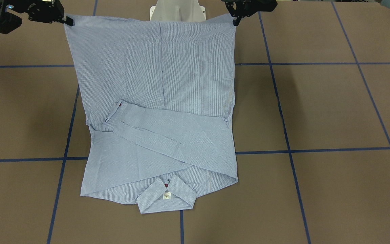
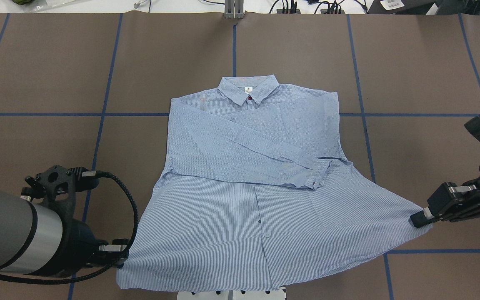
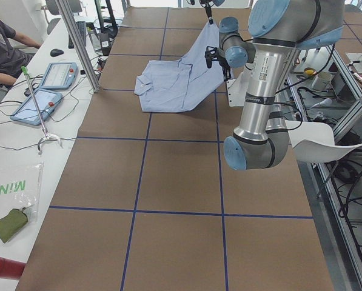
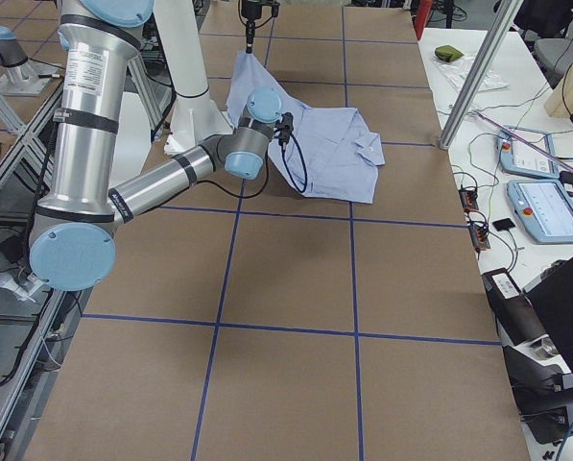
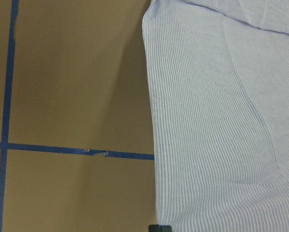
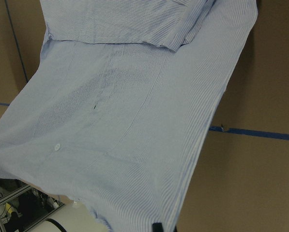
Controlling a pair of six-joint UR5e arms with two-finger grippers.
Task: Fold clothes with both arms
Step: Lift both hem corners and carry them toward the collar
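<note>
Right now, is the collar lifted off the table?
No, the collar lies flat on the table; left claw and right claw hold the shirt hem.

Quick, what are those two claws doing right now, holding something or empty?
Left gripper: closed, holding one bottom corner of the striped shirt.
Right gripper: closed, holding the other bottom corner of the shirt.

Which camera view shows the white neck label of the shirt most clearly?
The exterior front-facing view: the neck label lies nearest that camera, inside the collar, unobstructed. The overhead exterior view shows it smaller, across the shirt. The side views make it too small to tell; the wrist views miss the collar.
</note>
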